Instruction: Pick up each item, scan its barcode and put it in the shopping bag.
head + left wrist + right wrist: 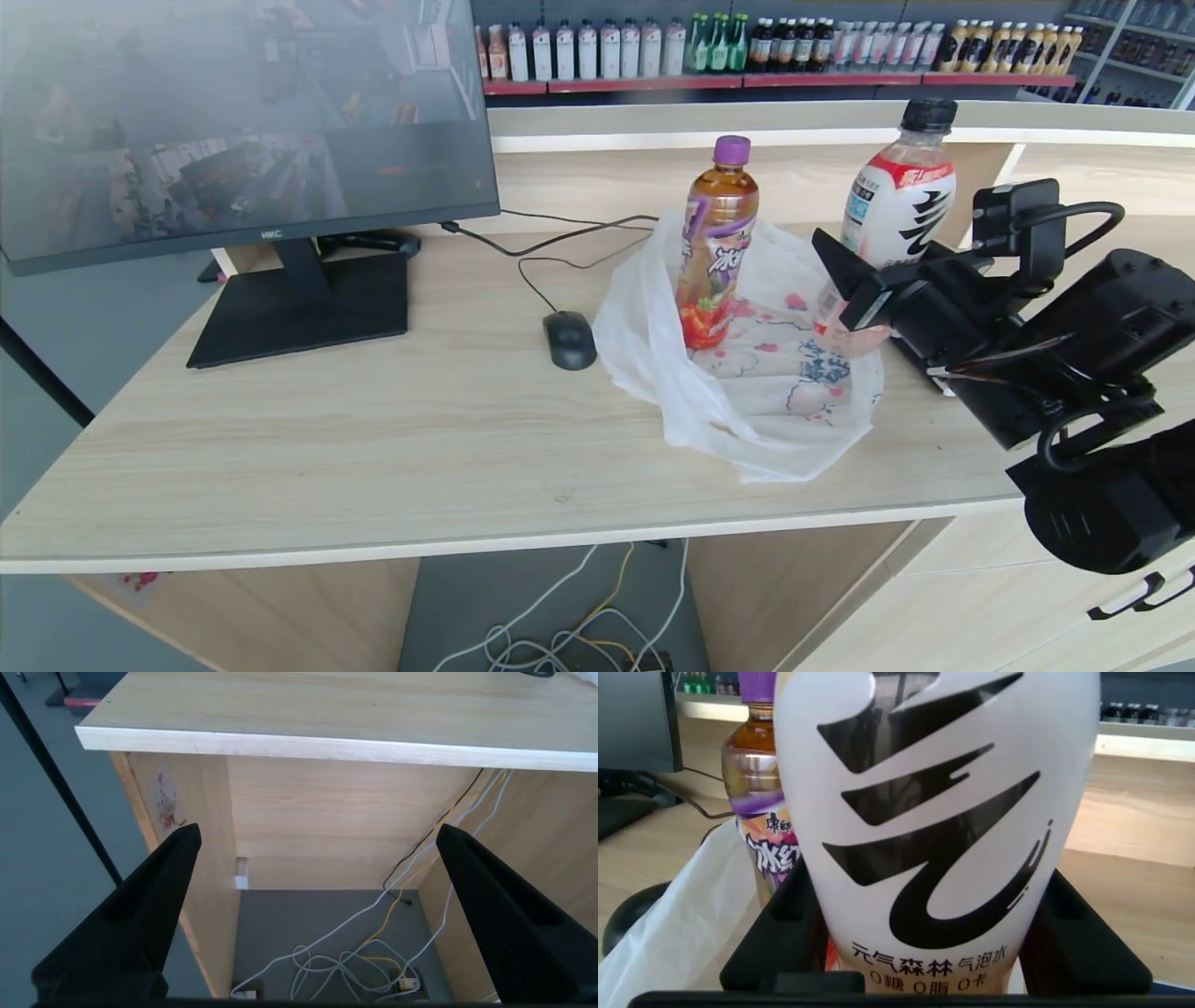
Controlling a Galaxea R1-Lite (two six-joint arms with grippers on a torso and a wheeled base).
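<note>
Right hand (848, 306), mid-right of frame, grips the white bottle (898, 201); guessing the shopping bag (747, 420) next.

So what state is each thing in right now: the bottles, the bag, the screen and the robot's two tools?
white bottle: upright, capped, gripped by the right tool.
tea bottle: upright, capped, standing on the bag.
bag: lying crumpled on the counter.
monitor: showing a dim picture.
right tool: shut on the white bottle.
left tool: open, empty, below the counter edge.
</note>
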